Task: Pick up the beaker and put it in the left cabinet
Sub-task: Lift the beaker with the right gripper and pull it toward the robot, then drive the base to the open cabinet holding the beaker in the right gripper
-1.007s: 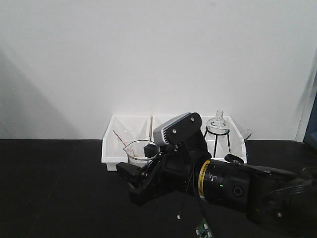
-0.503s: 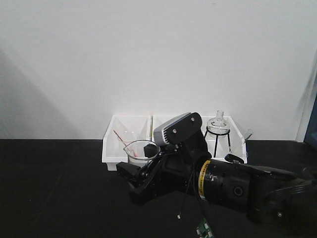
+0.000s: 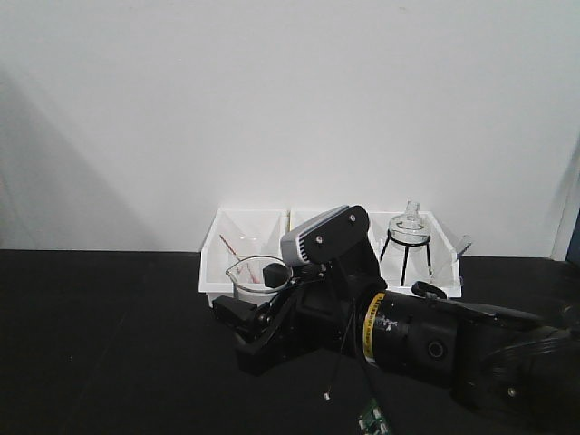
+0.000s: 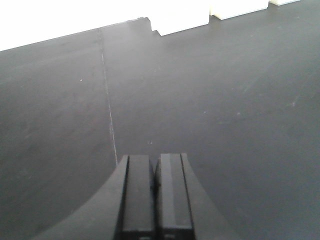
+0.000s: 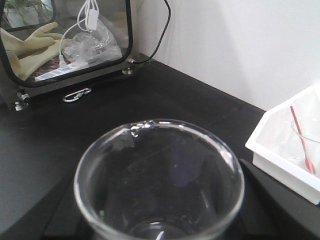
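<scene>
The beaker (image 3: 257, 275) is a small clear glass with a flared rim and pour lip. My right gripper (image 3: 260, 299) is shut on it and holds it upright well above the black table, in front of the white bins. In the right wrist view the beaker (image 5: 159, 175) fills the lower frame, empty, and hides most of the fingers. My left gripper (image 4: 155, 160) is shut and empty, low over bare black tabletop. The left cabinet is out of view.
Three white bins (image 3: 217, 263) stand against the white wall; the left one holds a beaker with a red rod (image 5: 301, 140), the right one a flask on a black tripod (image 3: 405, 234). A black-framed clear case (image 5: 128, 30) with gloves stands at the far left, with a metal clip (image 5: 76, 94) before it.
The bins and flask have slid a little to the right in the front view. The right arm and the held beaker keep their place in the frame.
</scene>
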Robot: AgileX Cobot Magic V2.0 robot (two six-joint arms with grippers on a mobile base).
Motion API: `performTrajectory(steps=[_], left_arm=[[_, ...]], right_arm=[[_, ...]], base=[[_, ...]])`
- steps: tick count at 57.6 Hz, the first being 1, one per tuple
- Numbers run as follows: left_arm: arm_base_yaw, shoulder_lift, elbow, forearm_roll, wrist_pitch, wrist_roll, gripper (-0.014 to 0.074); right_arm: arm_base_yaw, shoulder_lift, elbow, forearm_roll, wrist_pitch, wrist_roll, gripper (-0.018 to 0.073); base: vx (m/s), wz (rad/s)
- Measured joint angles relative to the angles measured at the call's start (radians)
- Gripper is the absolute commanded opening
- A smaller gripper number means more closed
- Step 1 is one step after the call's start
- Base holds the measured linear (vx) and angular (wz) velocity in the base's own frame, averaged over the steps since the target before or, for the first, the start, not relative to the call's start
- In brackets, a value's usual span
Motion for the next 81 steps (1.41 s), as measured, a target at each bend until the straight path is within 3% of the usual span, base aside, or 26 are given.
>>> performTrajectory(steps=[54,81], left_arm=[[0.0,0.0,0.0,0.0,0.0,0.0,-0.0006],[0.0,0.0,0.0,0.0,0.0,0.0,-0.0006]], right_arm=[[0.0,0.0,0.0,0.0,0.0,0.0,0.0232],[0.0,0.0,0.001,0.0,0.0,0.0,0.0232]], base=[[-0.19,0.04],[-0.24,0.36]])
